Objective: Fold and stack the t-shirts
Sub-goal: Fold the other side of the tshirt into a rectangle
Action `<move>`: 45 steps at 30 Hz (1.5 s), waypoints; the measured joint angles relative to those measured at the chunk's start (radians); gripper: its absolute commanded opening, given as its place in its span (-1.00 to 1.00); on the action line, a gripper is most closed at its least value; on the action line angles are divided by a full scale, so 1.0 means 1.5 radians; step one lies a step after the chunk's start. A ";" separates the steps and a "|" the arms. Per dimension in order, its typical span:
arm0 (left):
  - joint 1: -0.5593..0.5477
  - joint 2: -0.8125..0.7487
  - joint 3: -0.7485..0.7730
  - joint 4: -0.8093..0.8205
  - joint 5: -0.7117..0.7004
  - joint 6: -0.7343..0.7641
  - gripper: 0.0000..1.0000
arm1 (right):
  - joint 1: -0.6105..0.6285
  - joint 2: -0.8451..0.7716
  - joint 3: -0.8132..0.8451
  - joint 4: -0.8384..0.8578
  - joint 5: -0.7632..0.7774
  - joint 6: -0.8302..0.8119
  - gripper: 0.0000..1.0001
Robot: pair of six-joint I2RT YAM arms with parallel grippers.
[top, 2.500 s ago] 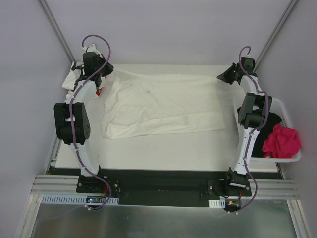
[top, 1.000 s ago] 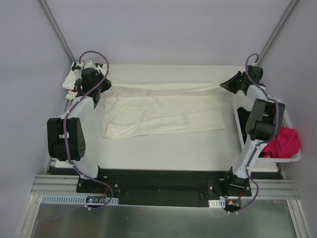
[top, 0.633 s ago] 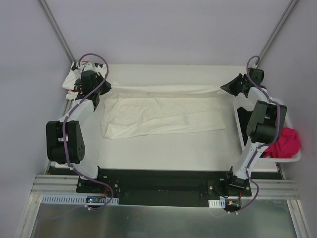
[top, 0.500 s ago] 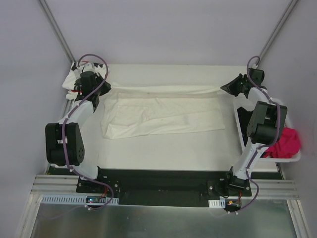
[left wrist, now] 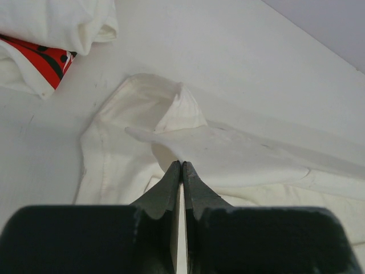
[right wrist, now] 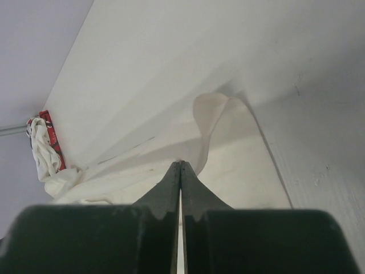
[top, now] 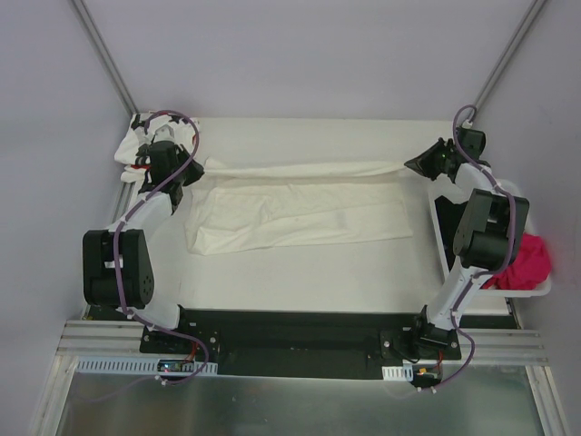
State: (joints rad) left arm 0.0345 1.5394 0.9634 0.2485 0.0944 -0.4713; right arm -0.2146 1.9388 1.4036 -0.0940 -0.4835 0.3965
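Cream t-shirt [top: 300, 213] spread mid-worktop [top: 300, 272]. Left jaws pinched shut on its far-left corner, right jaws pinched shut on far-right corner. Since earlier views, far edge lifted, drawn taut between arms, carried nearer over body. Judged: first lengthwise fold under way. Printed t-shirt [top: 130, 145] bunched far left, untouched.

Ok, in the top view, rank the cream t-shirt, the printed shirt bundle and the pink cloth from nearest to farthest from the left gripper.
1. The cream t-shirt: its corner is pinched in the left gripper.
2. The printed shirt bundle: far left corner, just beside the gripper.
3. The pink cloth: far over on the right side.
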 measured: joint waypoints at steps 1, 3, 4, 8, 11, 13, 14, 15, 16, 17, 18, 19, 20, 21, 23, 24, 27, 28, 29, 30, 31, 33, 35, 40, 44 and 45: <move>0.000 -0.002 -0.003 0.001 0.000 -0.001 -1.00 | 0.000 -0.004 -0.003 0.000 0.000 -0.001 -0.99; 0.000 -0.008 -0.009 0.001 -0.001 -0.003 -1.00 | 0.000 -0.011 -0.009 -0.001 0.000 -0.004 -0.99; 0.000 -0.011 -0.010 0.000 -0.002 -0.004 -1.00 | 0.000 -0.014 -0.012 -0.001 0.000 -0.005 -0.99; 0.000 -0.019 -0.017 0.001 -0.003 -0.007 -1.00 | -0.001 -0.020 -0.020 -0.002 0.000 -0.009 -0.99; -0.001 -0.020 -0.017 -0.001 -0.005 -0.008 -1.00 | -0.002 -0.020 -0.025 -0.006 0.001 -0.011 -0.99; -0.002 -0.020 -0.017 -0.001 -0.007 -0.009 -1.00 | -0.003 -0.021 -0.028 -0.010 0.001 -0.013 -0.99; -0.002 -0.020 -0.017 -0.001 -0.007 -0.010 -1.00 | -0.003 -0.021 -0.028 -0.013 0.001 -0.014 -0.99; -0.002 -0.020 -0.018 -0.002 -0.007 -0.011 -1.00 | -0.004 -0.021 -0.028 -0.016 0.001 -0.016 -0.99; -0.002 -0.020 -0.019 -0.003 -0.008 -0.011 -1.00 | -0.004 -0.022 -0.028 -0.019 0.001 -0.017 -0.99; -0.003 -0.020 -0.019 -0.005 -0.011 -0.011 -1.00 | -0.004 -0.023 -0.028 -0.022 0.002 -0.018 -0.99; -0.006 -0.020 -0.020 -0.008 -0.013 -0.011 -1.00 | -0.004 -0.025 -0.028 -0.026 0.003 -0.020 -0.99; -0.006 -0.020 -0.020 -0.011 -0.015 -0.011 -1.00 | -0.004 -0.028 -0.028 -0.028 0.003 -0.022 -0.99; -0.006 -0.020 -0.020 -0.014 -0.017 -0.012 -1.00 | -0.004 -0.030 -0.028 -0.031 0.003 -0.024 -0.99; -0.007 -0.020 -0.020 -0.017 -0.017 -0.011 -1.00 | -0.004 -0.032 -0.028 -0.032 0.003 -0.025 -0.99; -0.010 -0.020 -0.021 -0.020 -0.018 -0.012 -1.00 | -0.004 -0.036 -0.028 -0.036 0.003 -0.027 -0.98; -0.011 -0.020 -0.021 -0.021 -0.018 -0.012 -1.00 | -0.004 -0.038 -0.028 -0.037 0.003 -0.028 -0.98; -0.015 -0.020 -0.026 -0.025 -0.019 -0.012 -1.00 | -0.004 -0.040 -0.028 -0.043 0.003 -0.030 -0.98; -0.015 -0.020 -0.030 -0.027 -0.020 -0.012 -1.00 | -0.004 -0.040 -0.028 -0.045 0.003 -0.031 -0.97; -0.015 -0.020 -0.032 -0.031 -0.020 -0.012 -1.00 | -0.004 -0.040 -0.028 -0.046 0.003 -0.032 -0.97; -0.015 -0.020 -0.036 -0.034 -0.021 -0.012 -1.00 | -0.004 -0.040 -0.030 -0.047 0.003 -0.033 -0.97; -0.015 -0.020 -0.039 -0.036 -0.022 -0.012 -1.00 | -0.004 -0.040 -0.031 -0.048 0.003 -0.033 -0.97; -0.015 -0.020 -0.042 -0.041 -0.027 -0.012 -1.00 | -0.004 -0.040 -0.036 -0.050 0.003 -0.034 -0.97; -0.015 -0.020 -0.043 -0.045 -0.031 -0.013 -1.00 | -0.004 -0.040 -0.042 -0.052 0.003 -0.036 -0.97; -0.015 -0.020 -0.046 -0.045 -0.034 -0.012 -1.00 | -0.004 -0.041 -0.058 -0.055 0.003 -0.041 -0.95; -0.015 -0.020 -0.053 -0.046 -0.035 -0.012 -1.00 | -0.004 -0.051 -0.072 -0.057 0.003 -0.046 -0.92; -0.015 -0.020 -0.054 -0.048 -0.035 -0.012 -1.00 | -0.004 -0.055 -0.076 -0.059 0.003 -0.046 -0.91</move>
State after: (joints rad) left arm 0.0116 1.5089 0.8829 0.1768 0.0418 -0.4896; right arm -0.2211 1.8568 1.2903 -0.1822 -0.4789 0.3275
